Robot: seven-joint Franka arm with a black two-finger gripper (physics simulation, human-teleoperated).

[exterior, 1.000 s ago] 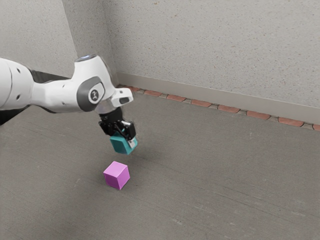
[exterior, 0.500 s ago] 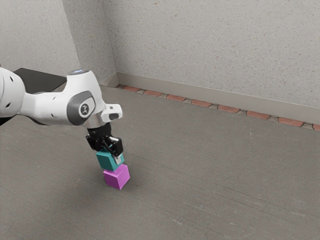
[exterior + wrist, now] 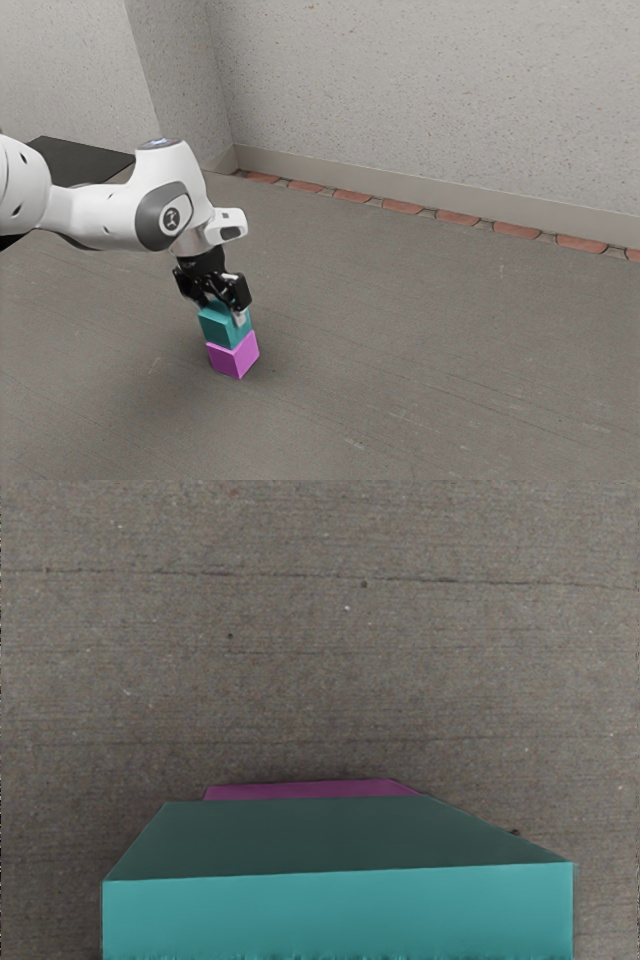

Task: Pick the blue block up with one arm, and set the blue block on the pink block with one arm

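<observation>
- At about 7 o'clock from the centre of the exterior view: blue block (image 3: 222, 326), one, resting on the pink block (image 3: 232, 356), their faces touching. You have it at the target, but not yet let go.
- Gripper (image 3: 224, 300), black, two-finger: clamped on the blue block's upper part, one finger on each side, as far as the exterior view lets you judge. The arm (image 3: 110, 210) reaches in from 9 o'clock.
- Pink block, one: flat on the grey floor (image 3: 420, 340), directly at 6 o'clock of the blue block. It looks shifted slightly toward 4 o'clock, so the stack is not quite square.
- Wrist view: a thin strip of pink (image 3: 310, 789) shows past the blue block's (image 3: 340, 900) far edge, which also suggests an offset.
- Risk, release: if one finger drags as you open, the blue block may twist or slide toward its overhanging side.
- Risk, downward push: pressing any lower would load the pink block and could skid it along the floor, taking the stack apart.
- Risk, retreat: leaving sideways instead of straight toward 12 o'clock could clip the blue block and knock it off.
- Risk, lifting early: rising before the fingers fully part would carry the blue block away again.
</observation>
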